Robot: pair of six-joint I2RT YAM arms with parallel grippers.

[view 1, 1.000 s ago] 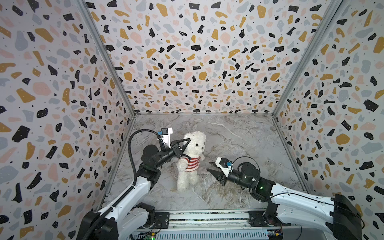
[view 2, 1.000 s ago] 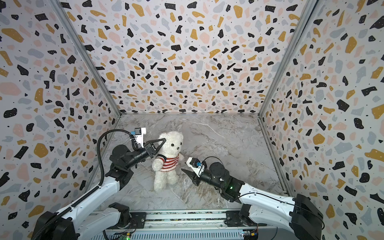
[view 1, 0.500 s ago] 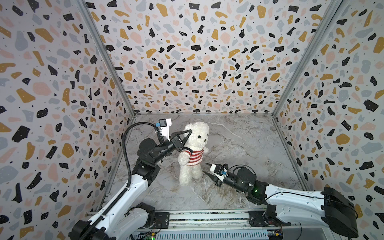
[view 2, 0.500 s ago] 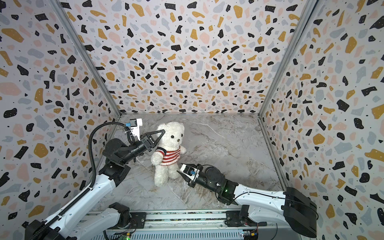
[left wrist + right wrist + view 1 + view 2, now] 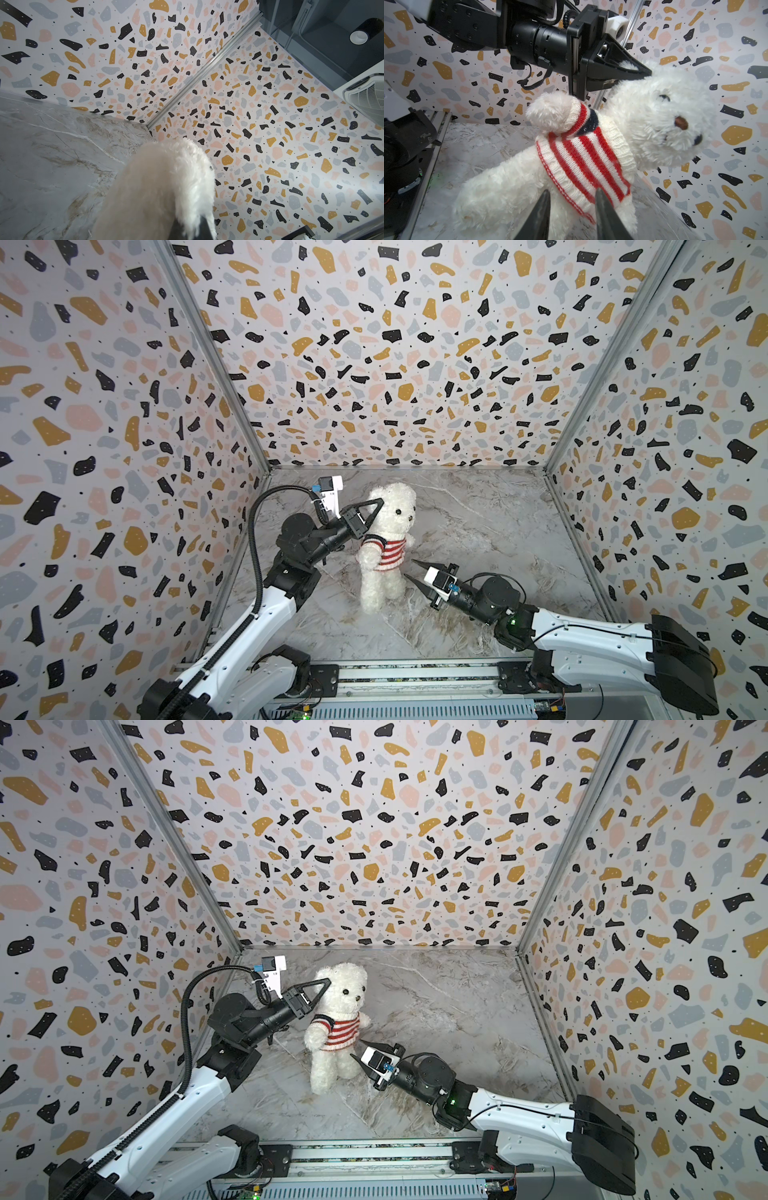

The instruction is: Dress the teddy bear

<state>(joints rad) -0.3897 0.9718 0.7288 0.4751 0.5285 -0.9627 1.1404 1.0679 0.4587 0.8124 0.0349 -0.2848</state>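
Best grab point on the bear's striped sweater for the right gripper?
Grip the ribbed hem of the sweater at the belly, coming from the front. The left gripper holds the teddy bear upright by its head, so the hem's edge faces the open right gripper and should pinch easily.

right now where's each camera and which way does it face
Top views: high at the front, looking down; both arms show, left gripper shut on the teddy bear, right gripper open.
Left wrist: looks past bear fur to a back corner; its fingers barely show.
Right wrist: low, facing the bear's striped sweater; its own fingertips show.
Shared: right wrist and top views show the left gripper on the bear.
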